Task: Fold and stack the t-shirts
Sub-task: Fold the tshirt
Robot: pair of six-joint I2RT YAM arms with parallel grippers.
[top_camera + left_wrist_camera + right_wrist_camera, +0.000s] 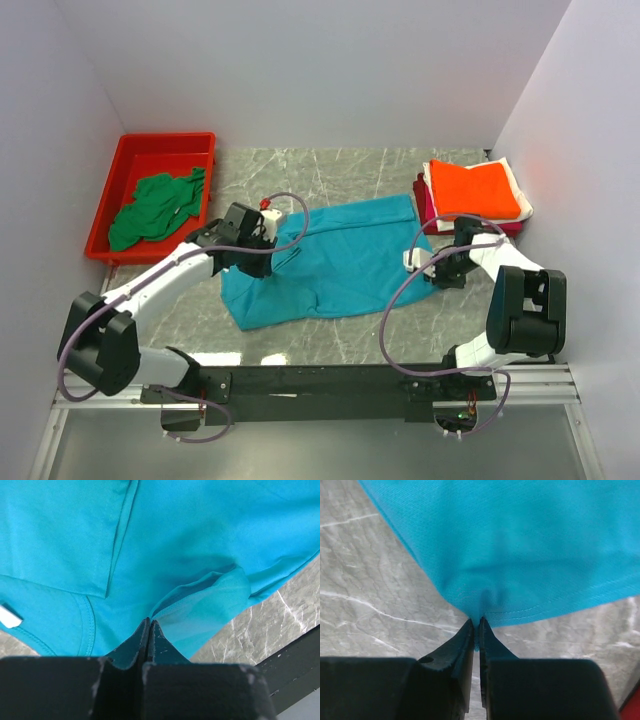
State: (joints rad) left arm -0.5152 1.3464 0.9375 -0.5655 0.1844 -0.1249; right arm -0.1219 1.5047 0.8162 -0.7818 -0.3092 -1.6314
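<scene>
- Teal t-shirt (330, 262) lies with its long axis near-left to far-right, collar leftward.
- Left gripper (150, 625) is clenched on cloth beside the collar.
- Right gripper (476, 625) pinches the hem.

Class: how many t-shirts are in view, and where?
6: teal t-shirt mid-table; green t-shirt in the red bin; orange t-shirt atop white t-shirt, magenta t-shirt and dark red t-shirt, far right. The stack may hide more.
</scene>
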